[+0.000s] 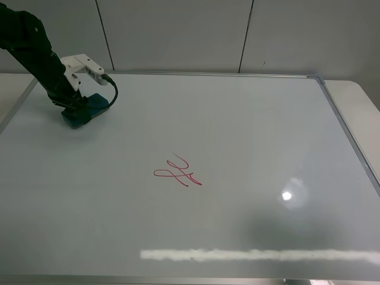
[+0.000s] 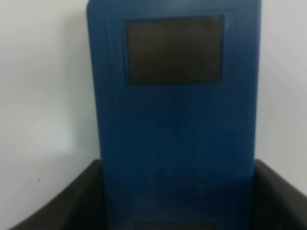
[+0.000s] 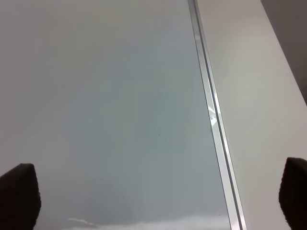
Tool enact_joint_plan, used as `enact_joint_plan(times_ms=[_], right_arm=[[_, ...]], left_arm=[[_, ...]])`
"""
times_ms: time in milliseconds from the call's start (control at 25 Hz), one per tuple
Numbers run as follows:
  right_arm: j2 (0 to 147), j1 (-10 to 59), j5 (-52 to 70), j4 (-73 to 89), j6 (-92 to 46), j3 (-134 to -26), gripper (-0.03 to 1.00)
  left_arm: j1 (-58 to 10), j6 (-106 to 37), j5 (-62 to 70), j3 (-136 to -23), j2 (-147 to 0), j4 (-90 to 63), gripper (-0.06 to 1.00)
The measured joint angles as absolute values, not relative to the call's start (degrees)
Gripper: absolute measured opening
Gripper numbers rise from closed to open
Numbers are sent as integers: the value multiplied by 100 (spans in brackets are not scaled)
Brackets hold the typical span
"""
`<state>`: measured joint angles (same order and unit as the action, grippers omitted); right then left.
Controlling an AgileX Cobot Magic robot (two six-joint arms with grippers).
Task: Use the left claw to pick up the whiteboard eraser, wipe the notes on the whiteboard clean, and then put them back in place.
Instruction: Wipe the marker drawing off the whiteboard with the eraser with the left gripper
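Upper left, the whiteboard eraser (image 1: 78, 120), clamped in the left claw (image 2: 177, 206), should be lifted level toward the notes (image 1: 178, 173).

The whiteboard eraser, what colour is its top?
The eraser is blue with a dark square patch; left wrist view shows it best.

The white tabletop (image 1: 355, 98) shows only as narrow strips at 3 and 9 o'clock. The whiteboard (image 1: 237, 124) (silver-framed, glossy) lies flat on it, covering nearly all of it.
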<state>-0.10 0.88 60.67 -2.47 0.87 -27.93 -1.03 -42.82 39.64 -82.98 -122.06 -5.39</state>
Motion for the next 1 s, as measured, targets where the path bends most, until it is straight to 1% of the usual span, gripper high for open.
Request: enact_joint_plan(times_ms=[160, 280, 360, 480, 680, 840, 1000], right_arm=[[-10, 88, 6067, -247, 87, -2793, 99], [-10, 88, 6067, -247, 87, -2793, 99], [-10, 88, 6067, -247, 87, -2793, 99], [-10, 88, 6067, -247, 87, -2793, 99], [-10, 88, 6067, -247, 87, -2793, 99], [-10, 88, 6067, -247, 87, -2793, 99], [-10, 88, 6067, -247, 87, -2793, 99]], left_arm=[[-103, -4282, 4009, -8298, -12200, -539, 56], [-156, -4137, 4377, -8298, -12003, -517, 56], [-280, -3750, 4758, -8298, -11742, -350, 56], [-600, -3081, 5304, -8303, -11331, 38, 56], [-1196, -2538, 5784, -8282, -10981, 155, 56], [-1767, -2132, 5731, -7881, -10570, 167, 56], [-2359, -1806, 5401, -7238, -10084, 179, 56]])
